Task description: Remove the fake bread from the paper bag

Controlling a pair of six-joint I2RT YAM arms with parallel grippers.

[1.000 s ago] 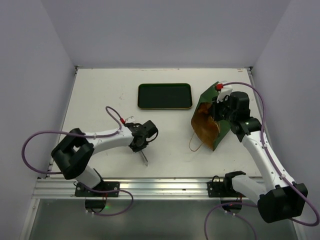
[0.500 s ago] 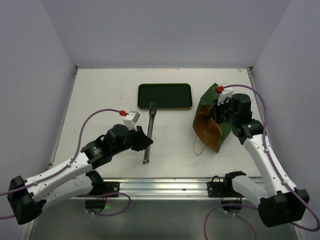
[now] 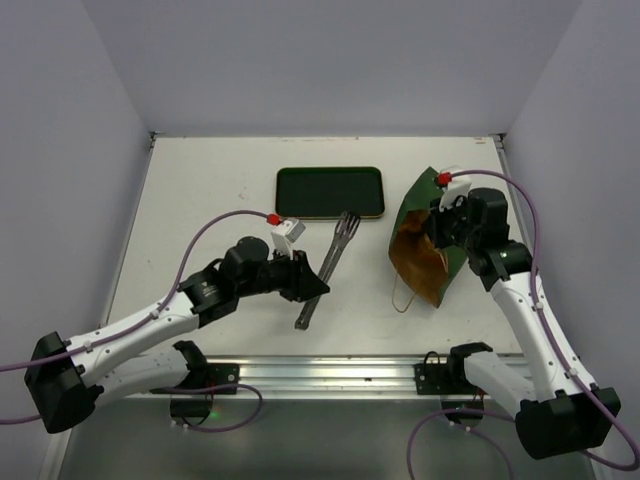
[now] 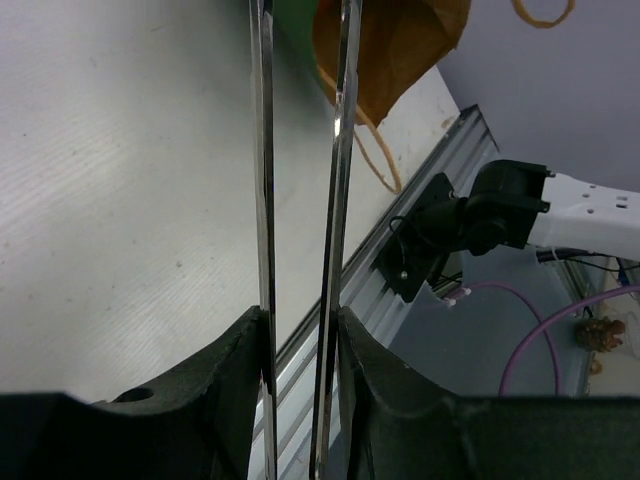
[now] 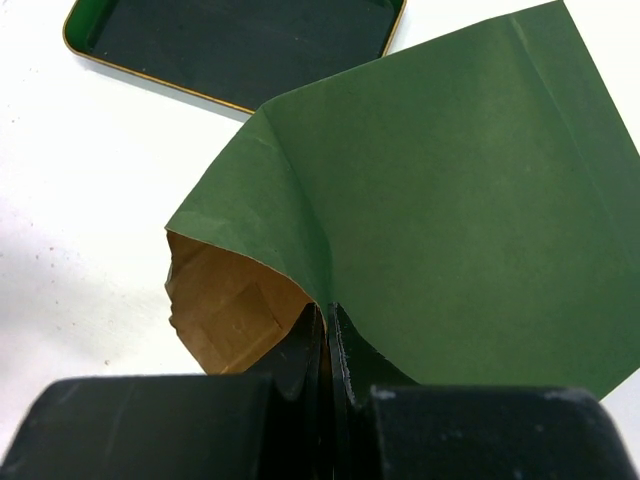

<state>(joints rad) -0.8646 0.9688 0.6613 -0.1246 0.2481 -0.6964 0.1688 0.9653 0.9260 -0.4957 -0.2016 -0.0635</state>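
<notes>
Tray [image 3: 330, 192]: my reference mark, a flat dark green tray lying toward the far side of the white table [image 3: 200, 200].
Left claw [image 3: 312, 288]: I see it in front of the tray's near edge, on the side of the arm bases. Its fingers [image 4: 240, 385] stand narrowly parted and press on the two arms of the tongs, which it has hold of.
Tongs [image 3: 335, 250]: metal, gripped toward their joined end. The forked tips point at the tray's near edge and end close to it. I cannot tell how high they sit above the table.
Right claw [image 5: 328, 335]: to the right of the tray. Its fingers are closed flat together on the green rim of the paper bag, pinching one wall.
Paper bag [image 3: 417, 200]: just right of the tray and apart from it, tipped over with its mouth turned away from the tray toward the arm bases. It is dark green outside and brown inside.
Twine handle [image 3: 402, 298]: a thin loop at the bag's mouth, on the side away from the tray.
Bread: I cannot see it. The part of the bag's inside that shows is plain brown paper, and the rest is hidden.
</notes>
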